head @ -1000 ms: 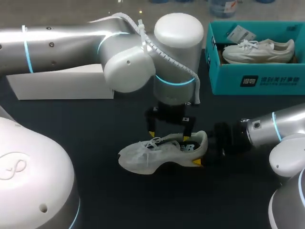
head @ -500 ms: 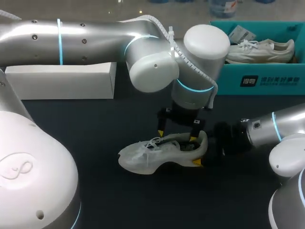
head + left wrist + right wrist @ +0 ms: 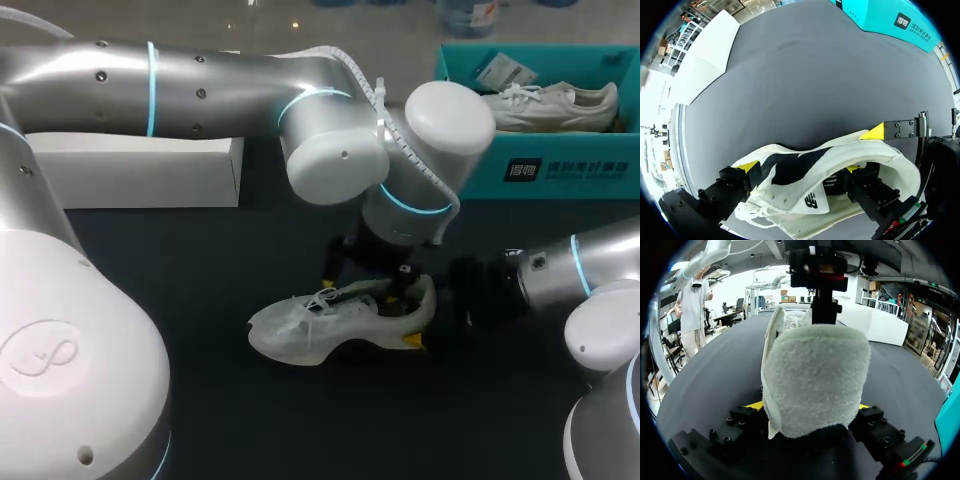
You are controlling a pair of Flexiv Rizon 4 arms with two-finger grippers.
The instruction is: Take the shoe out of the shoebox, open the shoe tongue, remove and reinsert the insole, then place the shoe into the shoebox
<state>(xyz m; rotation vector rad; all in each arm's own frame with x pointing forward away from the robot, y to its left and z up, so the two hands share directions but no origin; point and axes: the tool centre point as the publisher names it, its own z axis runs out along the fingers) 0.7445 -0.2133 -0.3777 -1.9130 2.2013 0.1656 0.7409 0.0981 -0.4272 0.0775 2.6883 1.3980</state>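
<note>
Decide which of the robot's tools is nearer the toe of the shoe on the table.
Left. The left tool straddles the opening of the shoe, one finger by the laces; the right tool clasps the heel, farthest from the toe.

Dark matte table (image 3: 200,260), black top. Three things sit directly on it. White shoe (image 3: 300,330) near the middle front, sole down, toe toward the left side, heel toward the right. Teal shoebox (image 3: 560,170) at the far right, open top, well apart from the shoe. Long white box (image 3: 130,170) at the far left, lying flat, its long side roughly parallel to the far edge, also well apart from the shoe. Bare dark surface lies between all three.
</note>
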